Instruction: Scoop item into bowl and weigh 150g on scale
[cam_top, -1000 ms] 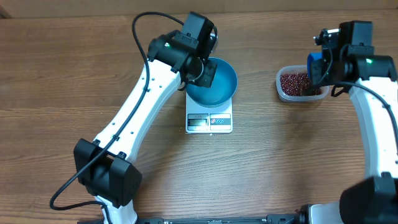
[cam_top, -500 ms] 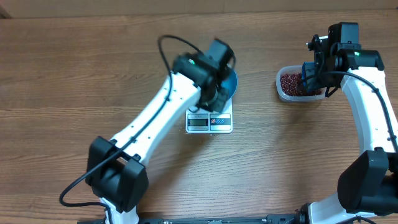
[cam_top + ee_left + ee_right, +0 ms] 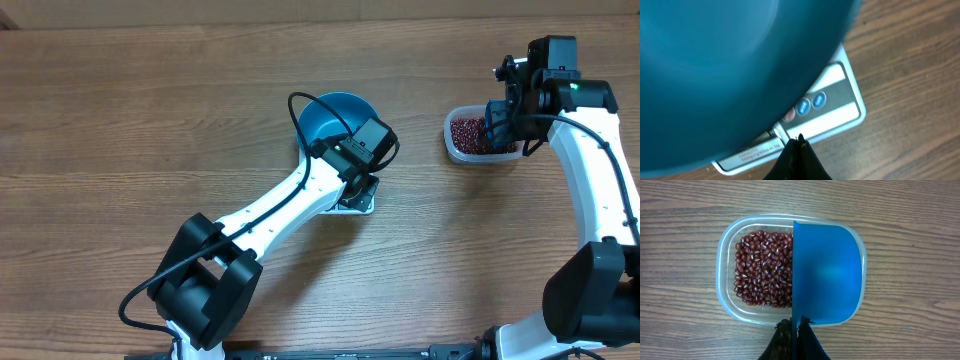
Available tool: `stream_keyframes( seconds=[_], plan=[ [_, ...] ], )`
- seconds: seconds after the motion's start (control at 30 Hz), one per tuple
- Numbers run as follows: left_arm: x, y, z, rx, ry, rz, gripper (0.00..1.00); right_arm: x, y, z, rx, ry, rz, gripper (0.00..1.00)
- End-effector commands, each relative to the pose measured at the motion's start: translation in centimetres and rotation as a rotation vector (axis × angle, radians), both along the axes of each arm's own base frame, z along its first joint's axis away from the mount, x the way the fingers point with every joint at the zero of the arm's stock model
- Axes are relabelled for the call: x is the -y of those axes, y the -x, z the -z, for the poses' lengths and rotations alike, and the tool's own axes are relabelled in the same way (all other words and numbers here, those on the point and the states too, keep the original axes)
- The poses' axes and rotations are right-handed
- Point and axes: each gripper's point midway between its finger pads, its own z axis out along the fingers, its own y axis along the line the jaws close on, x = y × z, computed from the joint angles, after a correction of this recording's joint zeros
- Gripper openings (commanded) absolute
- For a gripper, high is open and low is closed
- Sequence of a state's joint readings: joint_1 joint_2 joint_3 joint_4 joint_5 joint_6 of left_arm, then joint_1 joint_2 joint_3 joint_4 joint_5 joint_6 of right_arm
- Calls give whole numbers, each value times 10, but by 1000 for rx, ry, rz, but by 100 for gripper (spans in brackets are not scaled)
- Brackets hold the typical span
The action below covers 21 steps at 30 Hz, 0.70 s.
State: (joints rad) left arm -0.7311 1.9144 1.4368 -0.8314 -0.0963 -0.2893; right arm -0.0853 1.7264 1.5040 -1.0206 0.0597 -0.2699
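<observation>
Beans (image 3: 762,270): all loose in tub (image 3: 725,287), off to right of scale (image 3: 845,95) and well apart from it; none seen in visible part of bowl (image 3: 330,112). Bowl seated on scale, overhanging it, with only front strip showing in left wrist view.

Left gripper (image 3: 798,144): fingers pressed together, holding nothing, tip down at front edge of scale, just beside buttons (image 3: 810,104). Cannot tell whether tip actually touches. Right gripper (image 3: 796,328): clamped on scoop (image 3: 827,275), held over right half of tub, no beans showing on it.

Probable step in hand: waking or zeroing scale with bowl in place, before first scoop.

- Press straight down with closed tip on one button only.
- Keep clear of bowl's rim, to avoid shifting it or loading scale.
- Lift off fully and withdraw well clear before trusting any reading.

After that:

- Sink scoop's leading edge into left bank of beans.
- Take modest loads, carry level, tip low over bowl's centre.
- Near target, switch to small shakes, not full scoops.

Risks: beans bouncing out onto table (image 3: 120,120); weight falsified by leaning on scale.
</observation>
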Motion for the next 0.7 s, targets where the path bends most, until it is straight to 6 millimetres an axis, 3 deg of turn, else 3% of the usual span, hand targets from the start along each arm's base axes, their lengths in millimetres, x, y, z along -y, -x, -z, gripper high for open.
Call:
stream_keyframes(
  seconds=[0.0,0.13,0.67],
  plan=[
    [-5,-7,-10,47,8,-29,4,3,-2,-6,20,7,12,4],
    [-6,-5,5,49,24,-61,4,3,-3,-6,21,7,12,4],
    [-5,-6,5,53,28,-64,4,2,-4,-7,27,4,11,4]
  ],
)
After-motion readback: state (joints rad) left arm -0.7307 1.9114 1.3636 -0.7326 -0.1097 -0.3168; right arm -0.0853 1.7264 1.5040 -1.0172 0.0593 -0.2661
